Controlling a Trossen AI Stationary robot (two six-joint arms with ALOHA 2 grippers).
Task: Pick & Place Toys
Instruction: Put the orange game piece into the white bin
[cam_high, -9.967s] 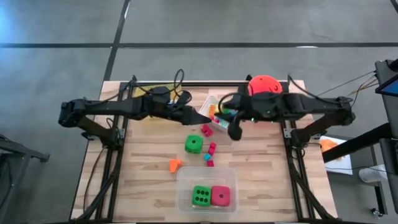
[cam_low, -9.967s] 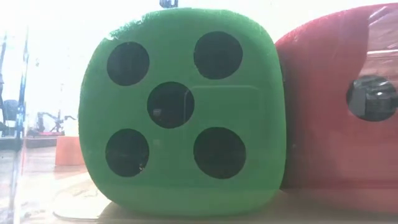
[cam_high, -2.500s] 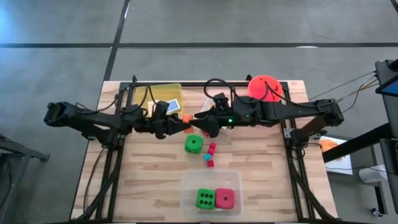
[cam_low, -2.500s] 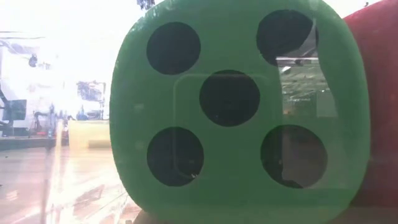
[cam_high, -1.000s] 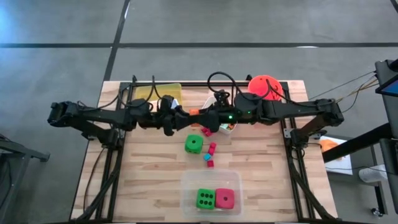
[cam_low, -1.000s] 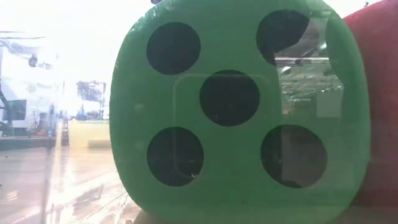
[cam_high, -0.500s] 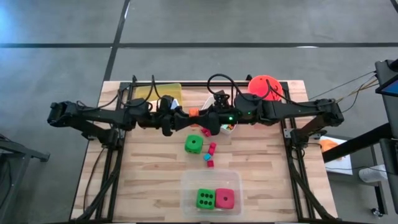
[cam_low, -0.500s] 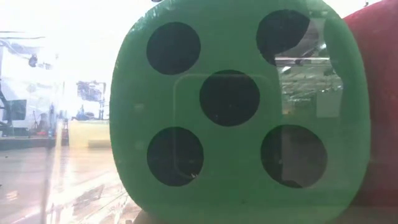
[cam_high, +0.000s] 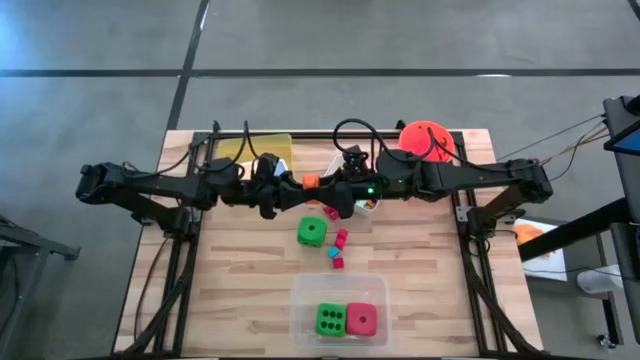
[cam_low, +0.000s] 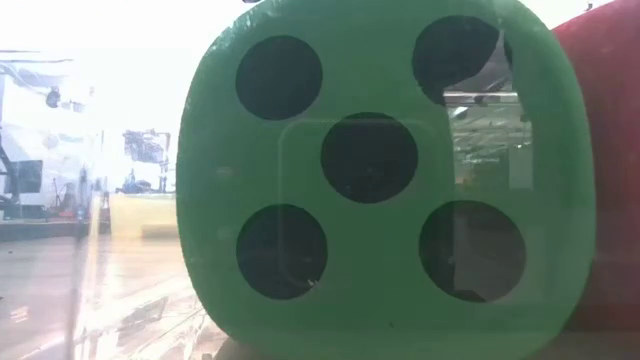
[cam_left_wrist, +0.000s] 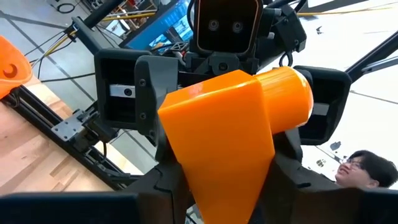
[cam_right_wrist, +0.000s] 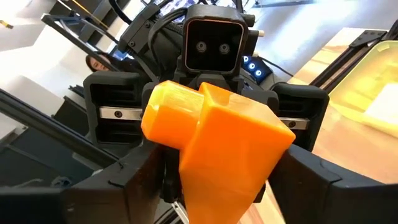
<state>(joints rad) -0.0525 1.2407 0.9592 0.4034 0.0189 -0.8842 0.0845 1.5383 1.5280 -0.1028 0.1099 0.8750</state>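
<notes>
An orange block (cam_high: 311, 181) with a round stub on one side hangs above the table's far middle. My left gripper (cam_high: 300, 190) and my right gripper (cam_high: 323, 190) face each other, the left shut on it, the right open around it. A green die (cam_high: 311, 232) and a few small pink and blue blocks (cam_high: 339, 246) lie on the table below. A clear tub (cam_high: 340, 290) near the front edge holds a green die (cam_low: 380, 180) and a pink die (cam_low: 610, 170). My left gripper pinches the orange block's near end (cam_left_wrist: 214, 186) between its two fingers, coming level from the table's left. The block stands out ahead of the fingers, clear of the table. My right gripper holds its two fingers open around the block's opposite end (cam_right_wrist: 227, 180), coming level from the table's right. The round stub (cam_right_wrist: 168, 115) sticks out sideways.
A white tub (cam_high: 368, 200) with small blocks sits under the right gripper. A yellow tub (cam_high: 250, 148) stands at the far left and an orange bucket (cam_high: 425, 138) at the far right. Bare wood lies left and right of the clear tub. A person (cam_left_wrist: 364, 171) shows beyond the table.
</notes>
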